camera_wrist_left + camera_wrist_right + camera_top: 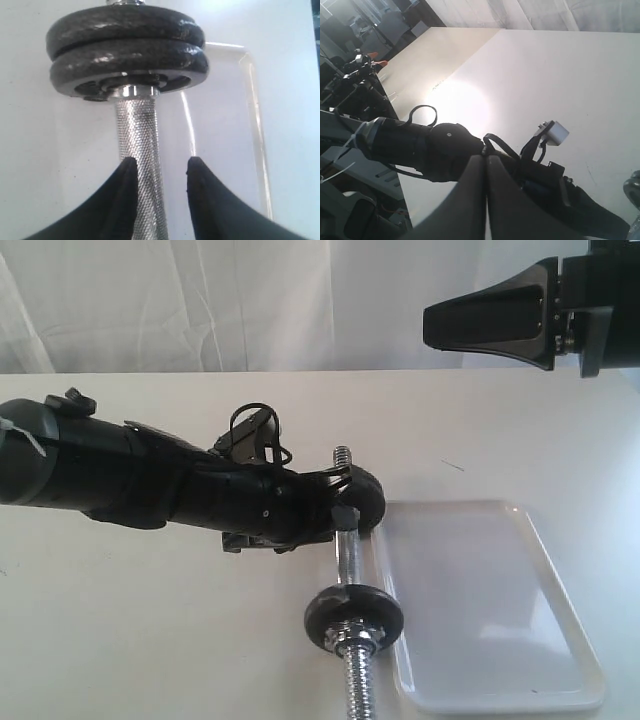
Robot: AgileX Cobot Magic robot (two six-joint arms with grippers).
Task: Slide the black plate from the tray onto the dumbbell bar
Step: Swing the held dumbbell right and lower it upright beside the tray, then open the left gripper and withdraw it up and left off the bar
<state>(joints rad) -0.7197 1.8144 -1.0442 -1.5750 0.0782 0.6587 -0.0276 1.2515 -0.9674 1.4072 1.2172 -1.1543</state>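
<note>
My left gripper (pixel 161 161) stands clamped on the knurled dumbbell bar (pixel 137 130). Just beyond, the black plate (pixel 130 67) sits on the bar against a second disc (pixel 125 30), beside the white tray (pixel 480 590). My right gripper (pixel 438 325) hangs pinched closed above.

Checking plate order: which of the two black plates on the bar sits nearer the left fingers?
The inner plate, its recessed face showing; the other plate stacks behind it.
</note>
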